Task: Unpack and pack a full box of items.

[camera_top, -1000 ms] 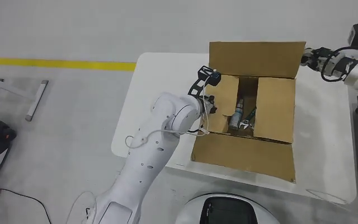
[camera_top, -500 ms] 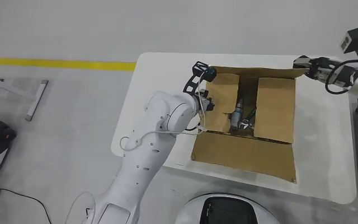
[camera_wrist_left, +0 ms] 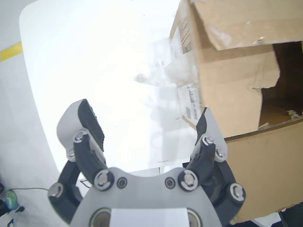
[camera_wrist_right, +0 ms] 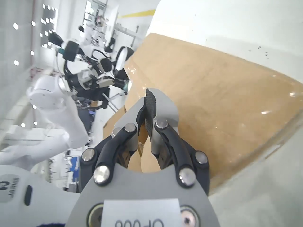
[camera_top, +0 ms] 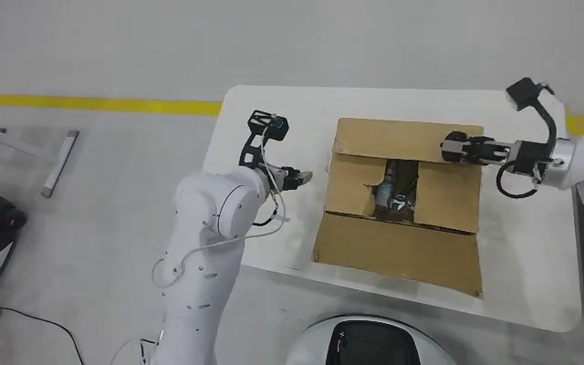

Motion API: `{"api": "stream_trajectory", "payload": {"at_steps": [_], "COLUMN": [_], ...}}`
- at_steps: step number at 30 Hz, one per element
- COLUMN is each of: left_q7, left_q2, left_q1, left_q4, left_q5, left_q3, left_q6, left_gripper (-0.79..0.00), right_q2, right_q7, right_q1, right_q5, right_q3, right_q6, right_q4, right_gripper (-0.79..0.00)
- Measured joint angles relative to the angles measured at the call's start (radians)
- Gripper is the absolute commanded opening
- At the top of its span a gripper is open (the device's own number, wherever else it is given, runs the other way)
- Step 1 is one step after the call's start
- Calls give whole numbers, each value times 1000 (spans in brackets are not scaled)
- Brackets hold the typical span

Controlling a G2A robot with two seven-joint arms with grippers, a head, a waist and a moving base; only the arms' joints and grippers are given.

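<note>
Closed and empty, the right hand (camera_top: 449, 148) sits over the upper flap of the box (camera_top: 401, 246) at centre-right of frame; the open left hand (camera_top: 304, 175) hangs off its left side, above the worktop (camera_top: 265, 119)

Bright even light w/ glare on table (camera_wrist_left: 78, 55); box (camera_wrist_left: 225, 95) interior dark.
</note>
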Motion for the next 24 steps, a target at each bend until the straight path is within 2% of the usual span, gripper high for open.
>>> {"api": "stream_trajectory", "payload": {"at_steps": [3,8,13,17,24], "left_q7": [-30,-66,-103,-130,-132], "left_q2": [11,23,32,37,51], "left_q1": [37,92,129,143,176], "left_q4": [-14,-27,-40,-44,-67], "left_q5": [23,58,49,40,-8], "left_q3": [-31,-44,-32,-30,-6], "left_q6": [-26,-70,-137,-150,-245], "left_gripper": [0,0,0,0,0], "right_q2": [1,2,2,2,4], "right_q7": [-35,-80,-106,-121,-139], "right_q1": [-40,-72,-78,-82,-86], "right_q5": [-86,-138,-125,-106,-75], "right_q3": [-28,-58,-66,-64,-52], "right_q6": [20,50,64,71,79], "right_q4": [-68,-106,-106,-110,-116], "right_gripper": [-785,-785,-785,-785,-785]}}
